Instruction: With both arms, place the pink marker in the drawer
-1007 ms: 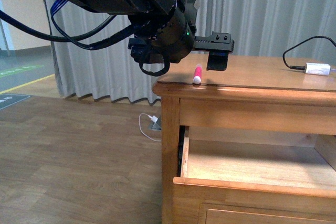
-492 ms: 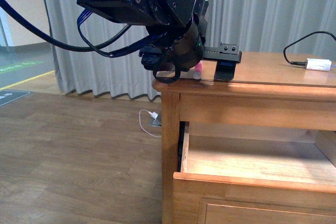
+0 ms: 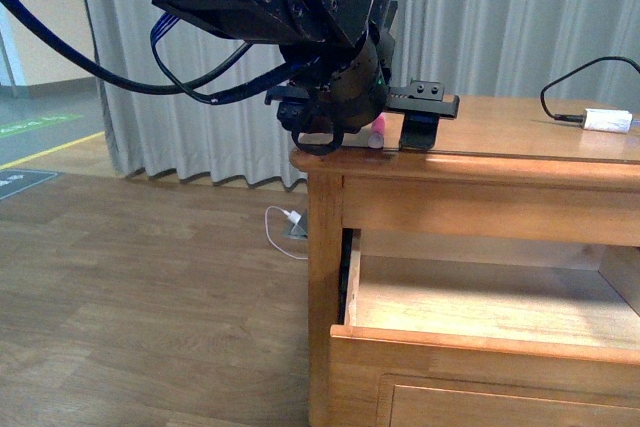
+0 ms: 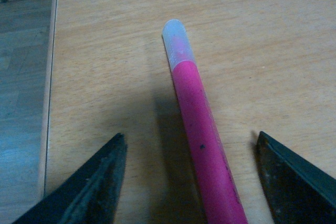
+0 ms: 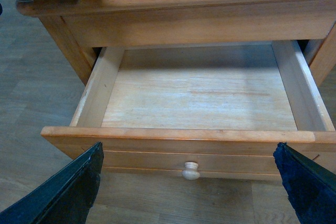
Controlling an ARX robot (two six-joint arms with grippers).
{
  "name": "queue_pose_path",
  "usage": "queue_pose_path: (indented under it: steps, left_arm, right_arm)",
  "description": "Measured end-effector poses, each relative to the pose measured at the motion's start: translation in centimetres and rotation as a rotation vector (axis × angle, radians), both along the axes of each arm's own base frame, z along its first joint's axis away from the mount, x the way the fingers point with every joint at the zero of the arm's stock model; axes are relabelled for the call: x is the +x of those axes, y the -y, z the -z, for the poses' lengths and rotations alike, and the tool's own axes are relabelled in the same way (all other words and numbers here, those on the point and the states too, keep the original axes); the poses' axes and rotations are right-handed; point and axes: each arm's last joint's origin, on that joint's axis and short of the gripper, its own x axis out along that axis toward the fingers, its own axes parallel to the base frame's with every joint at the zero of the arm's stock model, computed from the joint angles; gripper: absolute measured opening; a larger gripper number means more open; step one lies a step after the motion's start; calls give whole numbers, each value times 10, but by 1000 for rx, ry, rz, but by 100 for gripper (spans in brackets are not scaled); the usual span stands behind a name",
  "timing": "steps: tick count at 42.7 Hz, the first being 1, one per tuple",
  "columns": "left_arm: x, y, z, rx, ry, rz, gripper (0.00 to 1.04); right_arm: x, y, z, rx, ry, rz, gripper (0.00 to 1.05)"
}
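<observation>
The pink marker lies flat on the wooden cabinet top, its white cap end pointing away from the wrist. My left gripper is open and straddles it, one finger on each side, neither touching. In the front view the left gripper sits low on the top's left front corner, and a bit of the marker shows beside the wrist. Below, the drawer is pulled out and holds nothing. My right gripper hangs open over the drawer front, above its round knob.
A white adapter with a black cable rests at the far right of the cabinet top. The top's left edge runs close beside the left finger. A white plug and cord lie on the wood floor by the curtains.
The left arm has come down and moved right, from hovering beside the marker to straddling it on the cabinet top. Over the last half second it barely shifted.
</observation>
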Motion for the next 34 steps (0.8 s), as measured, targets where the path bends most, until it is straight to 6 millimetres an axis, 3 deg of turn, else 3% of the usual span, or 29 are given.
queue_pose_path:
  steps: [16, 26, 34]
  left_arm:
    - [0, -4, 2, 16, 3, -1, 18]
    - [-2, -14, 1, 13, 10, 59, 15]
    - [-9, -26, 0, 10, 38, 207, 15]
  right_arm:
    - [0, 0, 0, 0, 0, 0, 96]
    - [0, 0, 0, 0, 0, 0, 96]
    - [0, 0, 0, 0, 0, 0, 96]
